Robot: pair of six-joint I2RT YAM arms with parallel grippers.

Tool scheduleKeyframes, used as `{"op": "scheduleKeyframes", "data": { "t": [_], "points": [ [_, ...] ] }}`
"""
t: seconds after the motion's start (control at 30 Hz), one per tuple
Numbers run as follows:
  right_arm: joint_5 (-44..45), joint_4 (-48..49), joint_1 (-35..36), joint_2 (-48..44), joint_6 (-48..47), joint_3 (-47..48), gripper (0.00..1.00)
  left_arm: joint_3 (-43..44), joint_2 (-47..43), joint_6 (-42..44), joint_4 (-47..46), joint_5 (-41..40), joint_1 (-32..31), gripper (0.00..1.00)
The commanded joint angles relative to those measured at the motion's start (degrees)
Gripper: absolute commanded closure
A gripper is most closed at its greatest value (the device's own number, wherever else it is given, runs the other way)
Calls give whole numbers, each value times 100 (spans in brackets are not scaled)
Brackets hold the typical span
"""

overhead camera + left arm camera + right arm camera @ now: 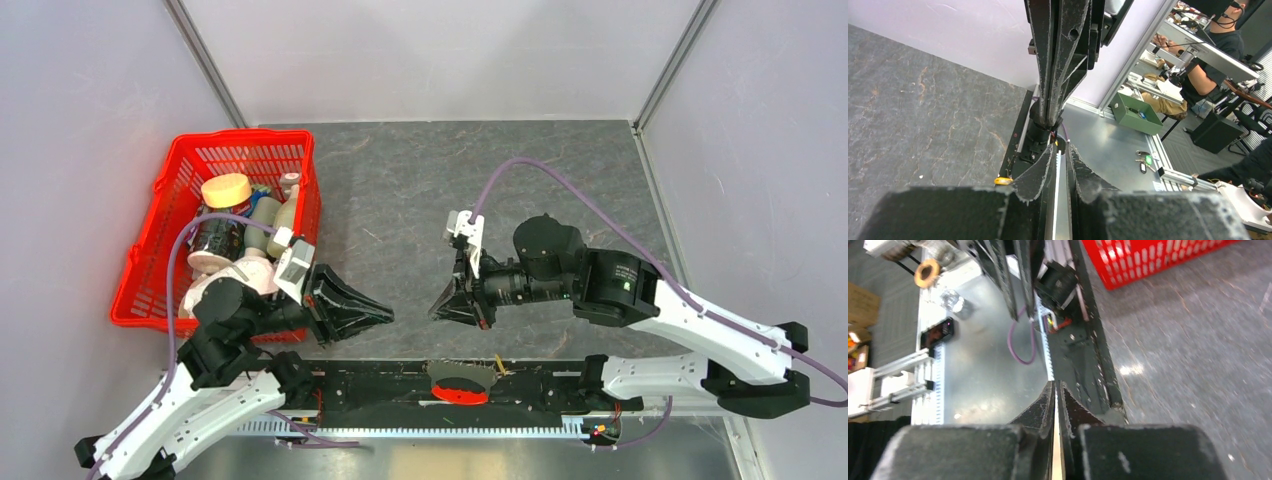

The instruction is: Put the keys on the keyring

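Note:
My left gripper (388, 318) hangs above the grey table, pointing right, jaws shut with only a thin slit and nothing between them (1062, 148). My right gripper (434, 312) points left at it, a short gap away, also shut and empty (1055, 384). A small yellow-gold piece, likely the key (497, 366), lies at the edge of the black base rail (1003, 180). A red piece under a grey rounded shape (460, 391) sits on the rail between the arm bases; I cannot tell whether it is the keyring's tag. No chain loop shows.
A red basket (150, 290) full of bottles and jars stands at the left, beside my left arm; its corner shows in the right wrist view (1148, 260). The black base rail (400, 385) runs along the near edge. A bunch with a green tag (1146, 161) lies outside the cell.

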State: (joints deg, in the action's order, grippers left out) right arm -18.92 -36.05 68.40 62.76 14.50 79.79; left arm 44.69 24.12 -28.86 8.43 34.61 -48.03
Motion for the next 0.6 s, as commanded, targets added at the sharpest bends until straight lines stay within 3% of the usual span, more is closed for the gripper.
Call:
{"op": "scheduleKeyframes", "data": {
  "t": [0.0, 0.13, 0.2, 0.47, 0.57],
  "points": [
    [790, -429, 7, -193, 116, -297, 81, -11, 27, -50, 94, -42, -13, 81],
    [1413, -827, -6, -276, 380, -674, 59, 59, 175, 123, 216, -33, -13, 78],
    [1656, -949, -11, -347, 623, -943, 55, 34, 230, 169, 214, -37, -13, 76],
    [3040, -1308, -73, -924, 2466, -2371, 49, -55, 446, 283, 161, -16, -13, 71],
    [3054, -1258, -69, -1337, 3178, -3027, 49, -65, 536, 335, 155, -4, -16, 70]
  ]
}}
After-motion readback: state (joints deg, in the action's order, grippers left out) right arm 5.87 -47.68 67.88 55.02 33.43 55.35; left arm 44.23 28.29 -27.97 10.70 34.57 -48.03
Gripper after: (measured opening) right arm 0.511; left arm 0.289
